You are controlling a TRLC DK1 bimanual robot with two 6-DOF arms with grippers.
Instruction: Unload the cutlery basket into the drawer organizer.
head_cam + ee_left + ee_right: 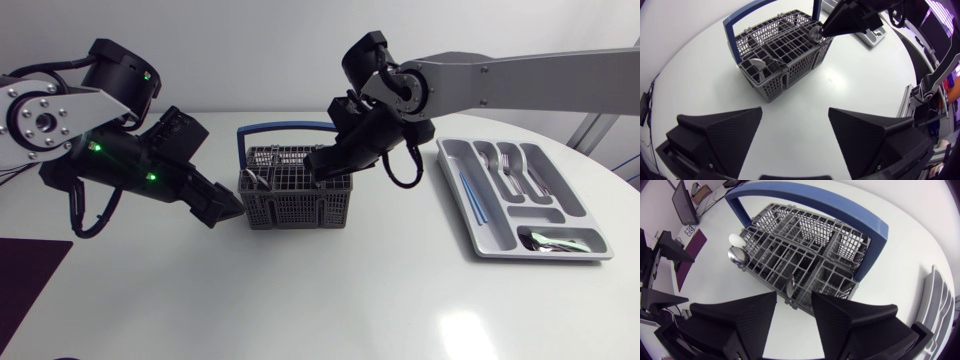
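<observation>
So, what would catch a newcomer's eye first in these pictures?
The grey cutlery basket with its blue handle stands in the middle of the table, with both arms at it. The right gripper is open over a piece of cutlery at its right end, the left gripper open beside its left end. Further right lies the drawer organizer, holding some cutlery.

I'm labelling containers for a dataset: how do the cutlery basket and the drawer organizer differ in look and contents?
The cutlery basket is dark grey, tall and mesh-walled with a blue handle; the drawer organizer is a pale, shallow, solid-walled tray. The basket's cutlery stands on end; the organizer's cutlery lies flat. Both are divided into compartments and sit on the white table.
</observation>
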